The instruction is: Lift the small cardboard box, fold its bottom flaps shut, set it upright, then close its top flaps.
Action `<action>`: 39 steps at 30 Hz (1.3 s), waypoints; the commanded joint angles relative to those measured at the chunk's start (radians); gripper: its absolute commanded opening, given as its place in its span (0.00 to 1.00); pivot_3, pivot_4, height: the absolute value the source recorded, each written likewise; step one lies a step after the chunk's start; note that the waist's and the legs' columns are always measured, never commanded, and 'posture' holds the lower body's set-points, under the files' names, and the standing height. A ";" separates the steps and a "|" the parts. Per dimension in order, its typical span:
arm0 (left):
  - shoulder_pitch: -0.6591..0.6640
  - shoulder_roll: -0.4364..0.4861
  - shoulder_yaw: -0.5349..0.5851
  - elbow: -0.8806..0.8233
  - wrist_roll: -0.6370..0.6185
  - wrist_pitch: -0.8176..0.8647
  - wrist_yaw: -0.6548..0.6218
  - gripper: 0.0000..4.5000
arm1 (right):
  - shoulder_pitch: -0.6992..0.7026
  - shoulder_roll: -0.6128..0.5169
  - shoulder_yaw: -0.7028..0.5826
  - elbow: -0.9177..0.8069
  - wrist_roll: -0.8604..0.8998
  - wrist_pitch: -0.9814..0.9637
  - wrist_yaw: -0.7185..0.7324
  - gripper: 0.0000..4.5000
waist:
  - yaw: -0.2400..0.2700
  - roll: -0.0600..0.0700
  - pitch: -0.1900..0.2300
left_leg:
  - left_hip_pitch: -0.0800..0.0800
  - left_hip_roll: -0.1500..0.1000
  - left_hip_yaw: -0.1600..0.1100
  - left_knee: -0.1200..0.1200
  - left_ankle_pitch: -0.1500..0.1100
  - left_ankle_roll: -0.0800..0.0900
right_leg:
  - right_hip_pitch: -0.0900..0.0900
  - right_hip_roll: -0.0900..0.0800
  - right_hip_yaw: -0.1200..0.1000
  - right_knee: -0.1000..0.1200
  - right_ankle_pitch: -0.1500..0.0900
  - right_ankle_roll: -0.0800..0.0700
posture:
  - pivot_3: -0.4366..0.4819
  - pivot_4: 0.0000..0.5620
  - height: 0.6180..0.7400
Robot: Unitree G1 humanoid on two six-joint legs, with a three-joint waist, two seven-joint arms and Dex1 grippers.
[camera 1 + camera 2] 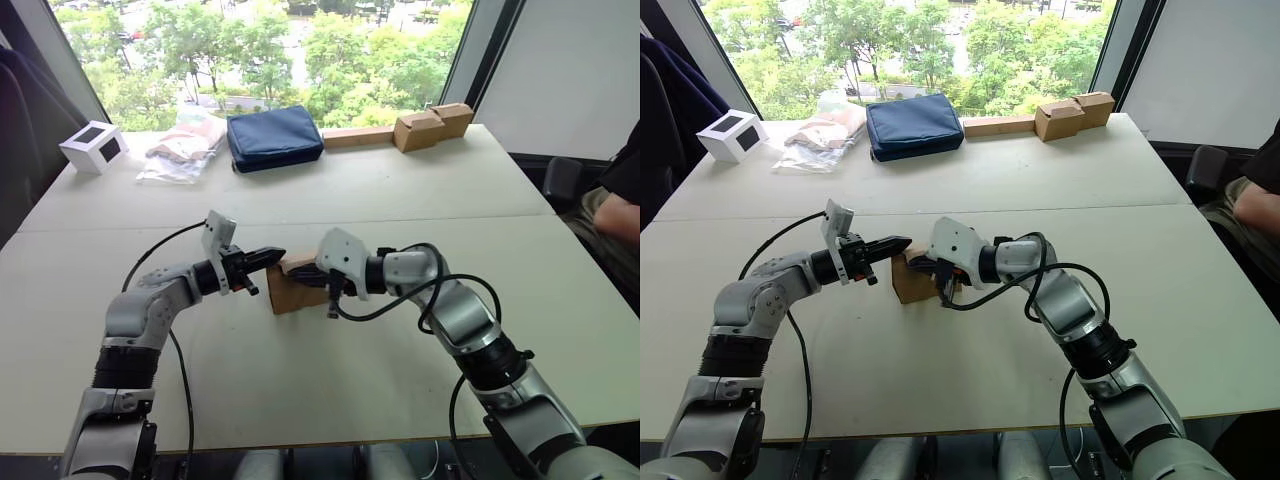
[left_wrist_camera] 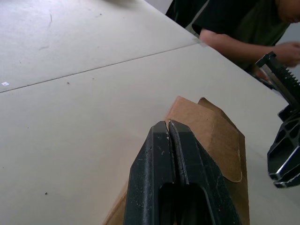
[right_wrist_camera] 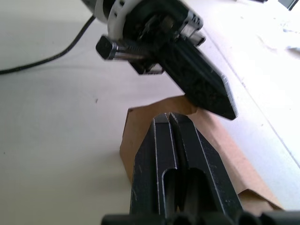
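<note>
Both closed grippers, left gripper [image 1: 272, 256]; right gripper [image 3: 169, 123], meet over small cardboard box [image 1: 290, 293].

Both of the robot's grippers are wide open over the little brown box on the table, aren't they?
Not open: both wrist views show the left gripper and right gripper with fingers pressed shut. They are indeed over the box on the table.

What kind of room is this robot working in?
Probably an office or lab workspace on an upper floor: large pale tables pushed together, a big window looking down on treetops, and a seated person at the side. The small cardboard box sits between both arms.
</note>
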 commanded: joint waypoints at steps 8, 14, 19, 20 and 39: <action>0.001 0.003 0.012 -0.034 -0.007 -0.002 0.007 0.01 | -0.040 -0.021 0.047 0.079 -0.113 -0.111 -0.022 0.00 | -0.001 0.000 0.000 | 0.000 0.000 0.000 0.000 0.000 0.000 | 0.000 0.000 0.000 0.000 0.000 0.000 | 0.48 0.27 1.00; -0.001 0.001 0.020 -0.036 -0.016 0.003 0.014 0.01 | -0.053 -0.016 0.063 0.125 -0.158 -0.155 -0.028 0.00 | 0.000 0.000 0.000 | 0.000 0.000 0.000 0.000 0.000 0.000 | 0.000 0.000 0.000 0.000 0.000 0.000 | 0.48 0.27 1.00; -0.003 -0.002 0.022 -0.034 -0.019 0.004 0.016 0.01 | -0.061 -0.003 0.068 0.157 -0.193 -0.186 -0.041 0.00 | -0.001 0.000 0.000 | 0.000 0.000 0.000 0.000 0.000 0.000 | 0.000 0.000 0.000 0.000 0.000 0.000 | 0.48 0.27 1.00; -0.002 -0.002 0.021 -0.035 -0.020 0.005 0.016 0.01 | -0.062 0.000 0.069 0.164 -0.200 -0.191 -0.045 0.00 | -0.001 0.000 0.000 | 0.000 0.000 0.000 0.000 0.000 0.000 | 0.000 0.000 0.000 0.000 0.000 0.000 | 0.48 0.27 1.00; 0.031 0.076 -0.135 -0.048 0.175 -0.134 -0.036 0.01 | -0.010 0.024 -0.032 0.048 -0.037 -0.047 0.026 0.00 | 0.000 0.000 0.000 | 0.000 0.000 0.000 -0.001 0.000 0.000 | 0.000 0.000 0.000 0.000 0.000 0.000 | 0.48 0.27 1.00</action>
